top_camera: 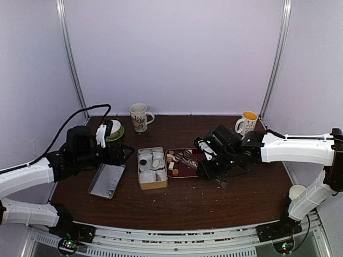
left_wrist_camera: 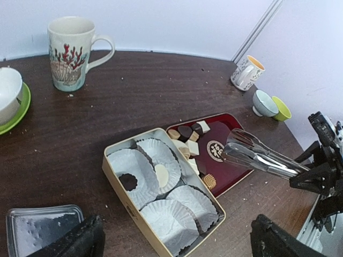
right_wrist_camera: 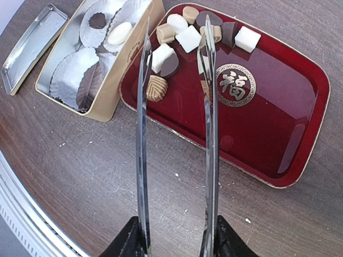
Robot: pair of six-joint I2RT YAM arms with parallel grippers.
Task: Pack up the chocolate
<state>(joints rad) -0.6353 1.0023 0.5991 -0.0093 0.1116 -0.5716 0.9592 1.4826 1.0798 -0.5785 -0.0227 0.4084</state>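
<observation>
Early stage: only two pieces (right_wrist_camera: pixel 119 33) in box (right_wrist_camera: pixel 114 92).
Remaining chocolate (right_wrist_camera: pixel 188 38) on tray (right_wrist_camera: pixel 289 107) just ahead of right tool (right_wrist_camera: pixel 177 241), clamped on tongs (right_wrist_camera: pixel 142 134), prongs apart; left tool (left_wrist_camera: pixel 177 238) spread wide, empty.

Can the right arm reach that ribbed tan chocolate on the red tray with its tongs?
Probably yes: the right gripper holds the tongs open over the red tray, and the ribbed tan chocolate lies bare between their blades.

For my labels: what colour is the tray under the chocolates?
The tray is dark red with a gold emblem, clearest from the right wrist.
</observation>
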